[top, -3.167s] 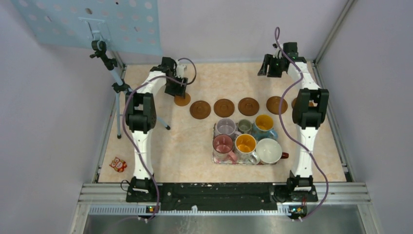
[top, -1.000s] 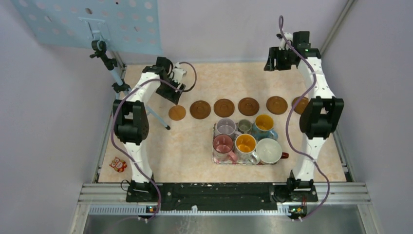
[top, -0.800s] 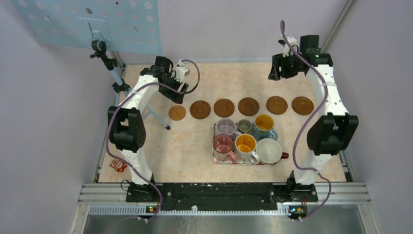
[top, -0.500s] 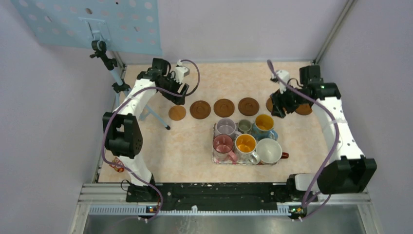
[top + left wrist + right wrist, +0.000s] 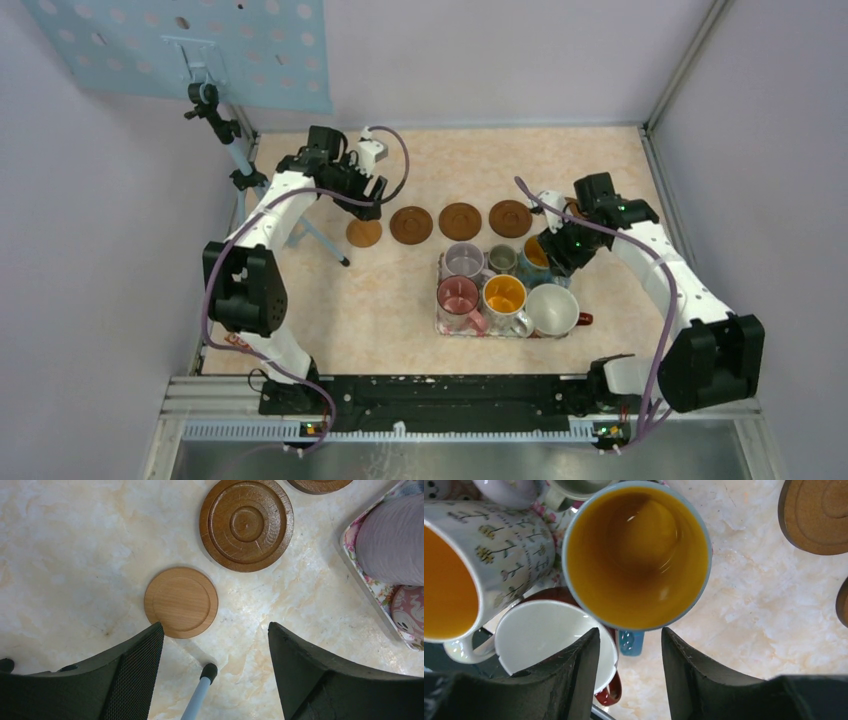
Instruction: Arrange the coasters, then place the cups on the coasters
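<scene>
Right gripper moved to blue cup, jaws apart astride handle; left gripper apart.

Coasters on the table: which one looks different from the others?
The leftmost coaster: lighter, smaller and plain; the other coasters are dark with carved rings.

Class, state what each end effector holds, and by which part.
Nothing. The left end effector is open, clear of the pale coaster. The right end effector straddles the handle of the blue cup, with gaps on both sides.
</scene>
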